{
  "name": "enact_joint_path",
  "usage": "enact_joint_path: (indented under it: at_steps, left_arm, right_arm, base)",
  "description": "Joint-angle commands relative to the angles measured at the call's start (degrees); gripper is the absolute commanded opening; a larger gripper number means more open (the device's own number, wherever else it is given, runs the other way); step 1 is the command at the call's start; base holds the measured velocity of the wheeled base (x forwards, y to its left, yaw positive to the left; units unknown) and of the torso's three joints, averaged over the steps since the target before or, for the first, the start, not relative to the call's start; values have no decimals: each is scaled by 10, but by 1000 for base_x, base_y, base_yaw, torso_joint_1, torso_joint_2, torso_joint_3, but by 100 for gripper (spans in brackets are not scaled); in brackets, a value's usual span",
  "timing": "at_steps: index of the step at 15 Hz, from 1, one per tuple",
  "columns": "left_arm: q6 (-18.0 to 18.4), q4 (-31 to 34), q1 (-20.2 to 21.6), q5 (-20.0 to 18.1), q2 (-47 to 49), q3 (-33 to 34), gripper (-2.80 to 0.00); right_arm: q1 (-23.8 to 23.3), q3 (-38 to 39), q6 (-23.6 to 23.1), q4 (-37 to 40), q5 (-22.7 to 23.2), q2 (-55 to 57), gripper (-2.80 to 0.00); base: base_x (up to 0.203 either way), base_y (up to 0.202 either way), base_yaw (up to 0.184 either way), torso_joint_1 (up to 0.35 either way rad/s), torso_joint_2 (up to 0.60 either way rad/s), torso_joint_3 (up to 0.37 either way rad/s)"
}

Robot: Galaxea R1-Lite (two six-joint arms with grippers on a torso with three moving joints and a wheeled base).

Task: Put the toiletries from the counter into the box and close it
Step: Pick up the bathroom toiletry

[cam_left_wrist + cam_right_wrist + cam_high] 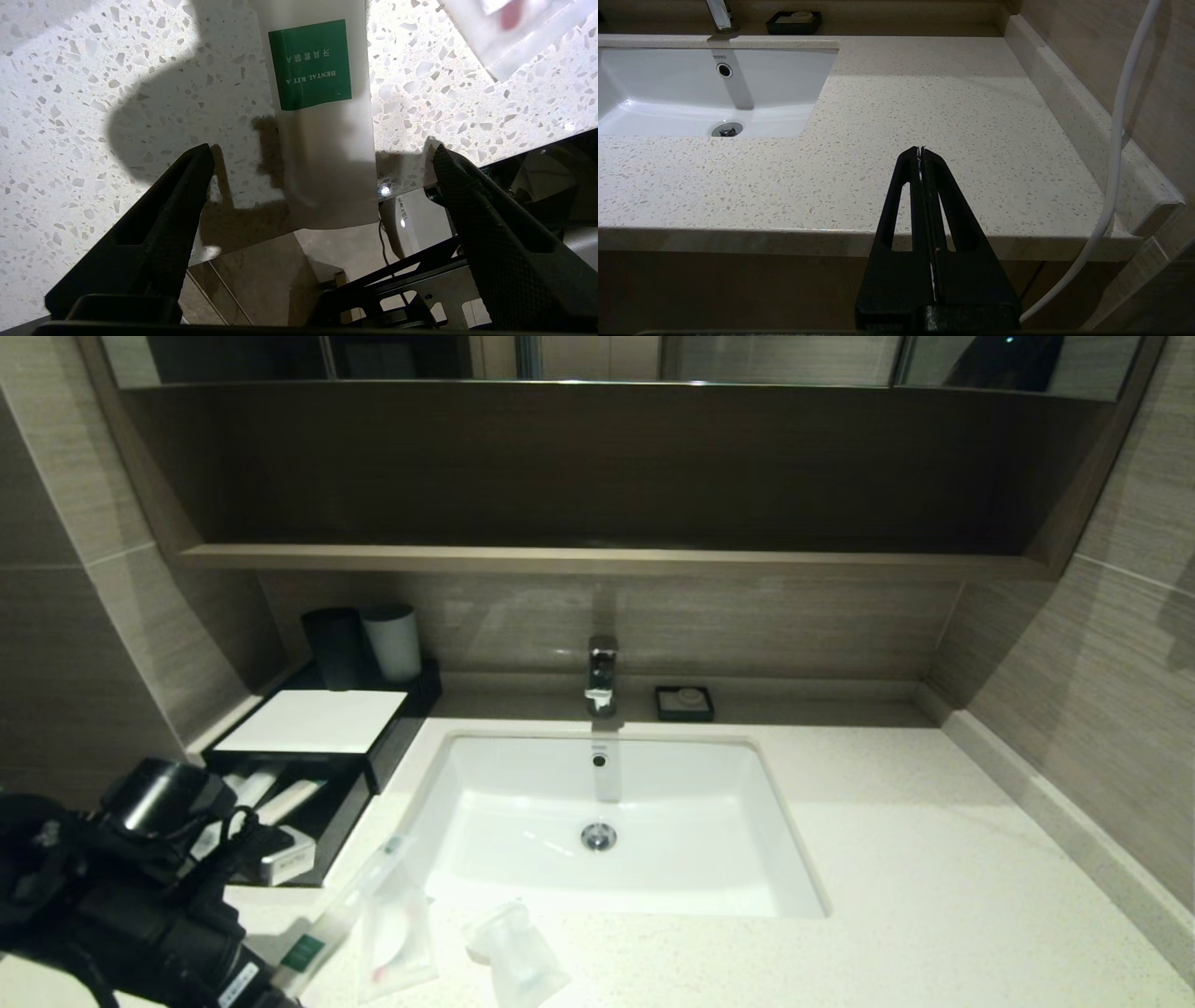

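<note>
While its jaws stand wide apart, the left gripper (322, 154) hangs over the near edge of the counter (934, 896), one black finger on each side of the toothbrush packet (322, 116) and neither finger touching it. That long thin packet with the green label lies flat on the speckled stone, its near end sticking out a little past the counter edge, and the gripper's shadow falls across it. In the head view the same packet runs slantwise from the front edge up toward the basin (313, 747), the left arm covering its lower end. Just beside it lies a small flat packet (397, 933) with white contents, overlapping its upper part, and a second small packet (518, 957) rests near the front of the white basin (607, 821). The box sits at the counter's left, its drawer pulled open with a few pale items inside, two cups (364, 644) standing behind its white top panel. A faucet (601, 674) and a soap dish (684, 702) stand behind the basin. Off to the right, the right gripper (921, 151) waits low before the counter's front edge, jaws pressed together, holding nothing
</note>
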Motion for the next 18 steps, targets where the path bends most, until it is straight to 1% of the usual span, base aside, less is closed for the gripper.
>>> enact_joint_path:
  at_steps: [1, 10, 13, 18]
  left_arm:
    - [1, 1, 0, -1, 6, 0, 0]
    - [1, 0, 0, 0, 13, -1, 0]
    - [1, 0, -3, 12, 13, 1, 0]
    - [0, 0, -7, 13, 20, 1, 0]
  right_arm:
    - [0, 1, 0, 0, 0, 0, -280]
    - [0, 1, 0, 0, 0, 0, -280]
    - [0, 1, 0, 0, 0, 0, -280]
    - [0, 1, 0, 0, 0, 0, -280]
  base:
    - [0, 0, 0, 0, 0, 0]
    - [0, 0, 0, 0, 0, 0]
    - [0, 0, 0, 0, 0, 0]
    - [0, 0, 0, 0, 0, 0]
